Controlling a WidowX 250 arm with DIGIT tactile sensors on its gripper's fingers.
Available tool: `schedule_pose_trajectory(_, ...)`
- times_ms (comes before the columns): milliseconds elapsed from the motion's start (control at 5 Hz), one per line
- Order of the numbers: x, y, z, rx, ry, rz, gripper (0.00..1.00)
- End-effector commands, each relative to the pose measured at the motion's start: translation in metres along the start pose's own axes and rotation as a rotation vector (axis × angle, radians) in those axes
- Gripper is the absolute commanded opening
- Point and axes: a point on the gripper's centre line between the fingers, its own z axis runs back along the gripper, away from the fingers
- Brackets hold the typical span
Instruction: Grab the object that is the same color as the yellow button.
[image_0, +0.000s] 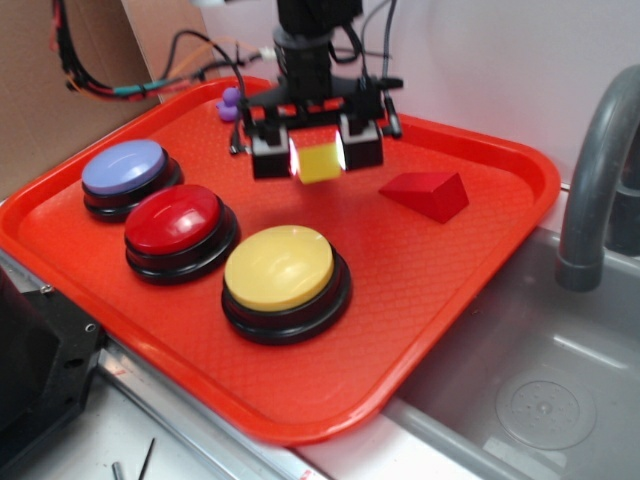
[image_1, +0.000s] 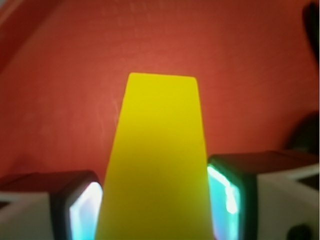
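The black gripper (image_0: 318, 150) clamps the small solid yellow block (image_0: 320, 161) behind the large domed yellow button (image_0: 279, 267), the block's long axis pointing away from the wrist camera.

Toy kitchen — sink (image_0: 560, 400), faucet (image_0: 595, 180)

The arm reaches straight down at the far side of the scene, its gripper (image_0: 318, 152) clamped on the yellow block (image_0: 320, 161).
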Motion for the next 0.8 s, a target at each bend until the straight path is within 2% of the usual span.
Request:
schedule_pose_trajectory(0,-0.004,0.012,0.098,-0.025,0.033,-0.293,0.0)
schedule_pose_trajectory(200,-0.006,0.03,0.137,-0.09,0.038,-0.341,0.0)
schedule_pose_trajectory(400,-0.005,0.043,0.162,-0.143,0.012,-0.331,0.0)
schedule_pose_trajectory(600,-0.004,0.06,0.182,-0.227,-0.015,-0.34,0.0)
